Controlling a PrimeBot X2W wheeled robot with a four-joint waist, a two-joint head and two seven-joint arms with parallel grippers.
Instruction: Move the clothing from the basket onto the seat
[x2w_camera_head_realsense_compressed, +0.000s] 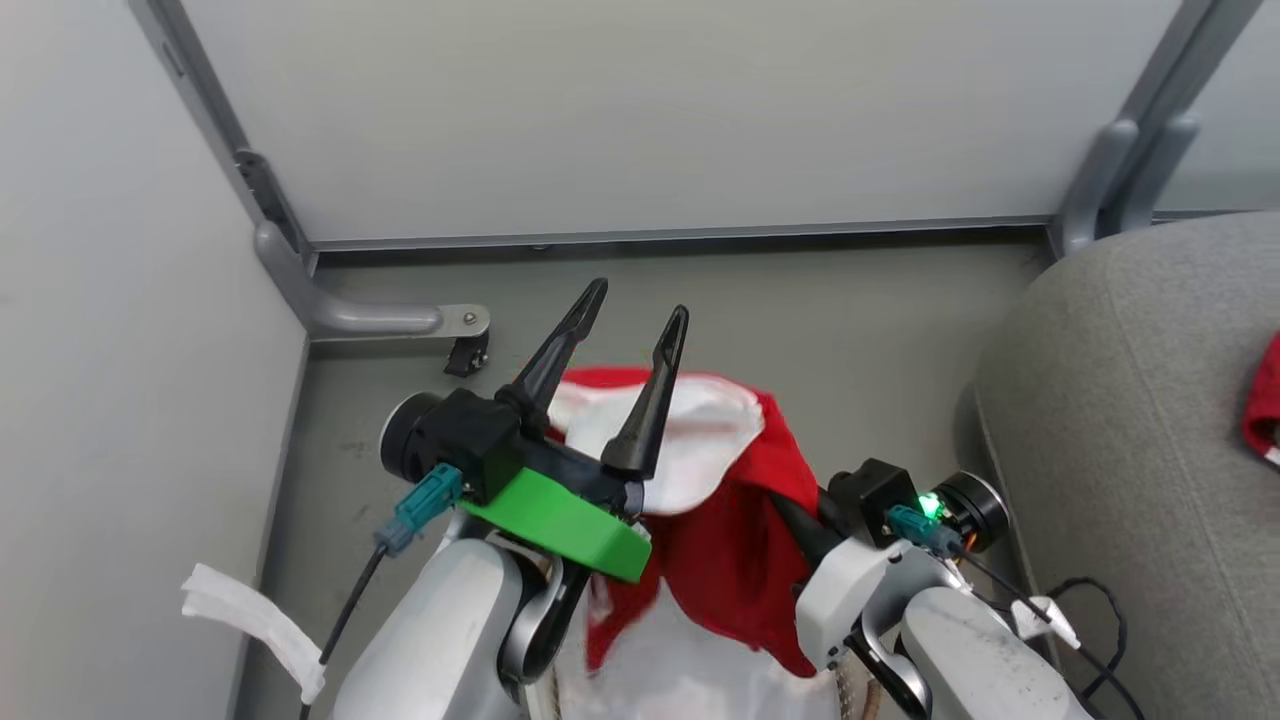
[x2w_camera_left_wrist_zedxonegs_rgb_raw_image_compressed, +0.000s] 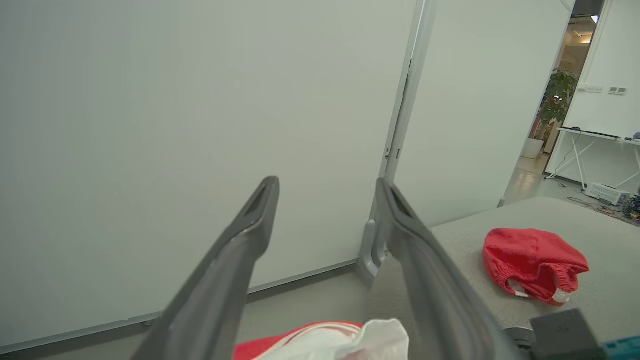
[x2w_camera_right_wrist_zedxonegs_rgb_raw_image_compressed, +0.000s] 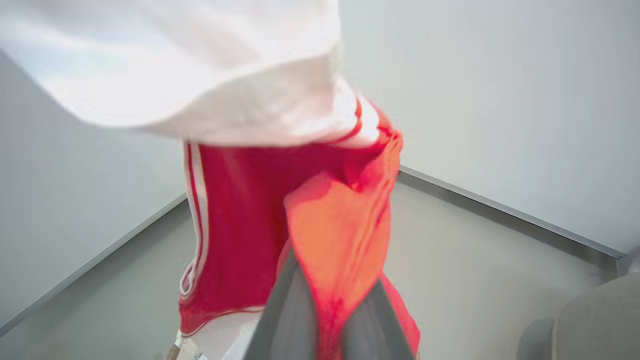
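Between the two arms, head view: a red garment (x2w_camera_head_realsense_compressed: 735, 560) with white trim hangs above the basket (x2w_camera_head_realsense_compressed: 857, 692), of which a sliver of woven rim shows at the bottom edge. White fabric (x2w_camera_head_realsense_compressed: 700, 450) bunches on top of the red; cannot tell whether it belongs to the garment.

Left pincer (x2w_camera_head_realsense_compressed: 640, 300): fingers spread wide, nothing between them, tips raised over the cloth. The left wrist view confirms this: the left pincer (x2w_camera_left_wrist_zedxonegs_rgb_raw_image_compressed: 326, 182) frames bare partition wall (x2w_camera_left_wrist_zedxonegs_rgb_raw_image_compressed: 200, 125), with the cloth low between the finger bases.

Right pincer (x2w_camera_head_realsense_compressed: 800, 525): fingers buried in red folds in the head view, so the grip is not readable there. The right wrist view settles it: the right pincer (x2w_camera_right_wrist_zedxonegs_rgb_raw_image_compressed: 330, 305) is clamped on a fold of the red garment (x2w_camera_right_wrist_zedxonegs_rgb_raw_image_compressed: 240, 210), which drapes over grey floor (x2w_camera_right_wrist_zedxonegs_rgb_raw_image_compressed: 475, 270).

Seat (x2w_camera_head_realsense_compressed: 1130, 420): grey cushion at the right. A second red piece (x2w_camera_head_realsense_compressed: 1265, 400) is cut off by the head view's edge; the left wrist view shows it whole (x2w_camera_left_wrist_zedxonegs_rgb_raw_image_compressed: 532, 262), crumpled on the seat (x2w_camera_left_wrist_zedxonegs_rgb_raw_image_compressed: 465, 240), well apart from the held garment.
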